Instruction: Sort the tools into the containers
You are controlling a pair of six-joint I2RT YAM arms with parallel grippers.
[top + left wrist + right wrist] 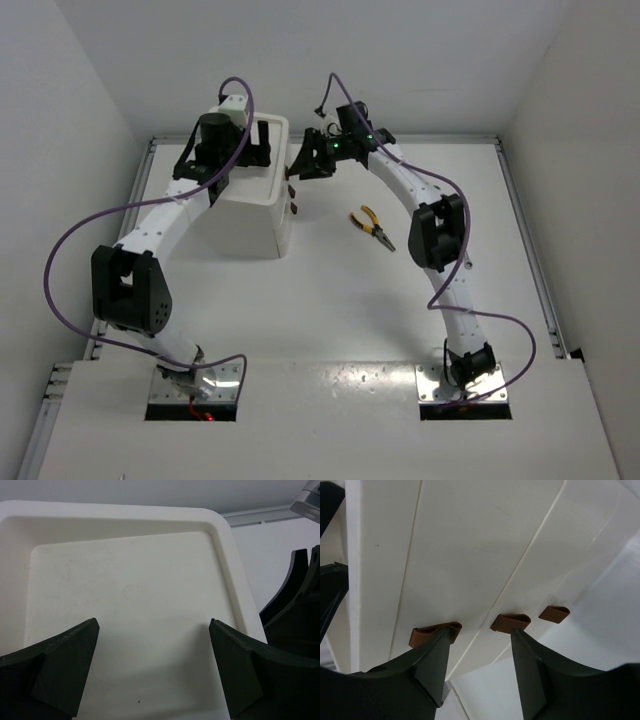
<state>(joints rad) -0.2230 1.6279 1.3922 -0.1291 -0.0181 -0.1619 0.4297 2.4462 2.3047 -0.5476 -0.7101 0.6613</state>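
The white drawer unit (pixel 252 215) stands at the back left, its dark-red knobs (pixel 294 198) facing right. My left gripper (pixel 243 152) hangs open over the unit's shallow top tray (pixel 222 535), which is bare in the left wrist view; its fingertips (pixel 87 630) are wide apart. My right gripper (pixel 300 166) is at the drawer fronts (pixel 470 540), open. Its left fingertip (pixel 442 642) sits against the first knob (pixel 427 634), its right one just below the middle knob (pixel 510 622); no knob lies between them. Yellow-handled pliers (pixel 372 224) lie on the table to the right.
A third knob (pixel 554 613) sits further along the drawer fronts. The right gripper's dark body (pixel 295 605) shows just past the tray's right rim. White walls close in the table at the back and sides.
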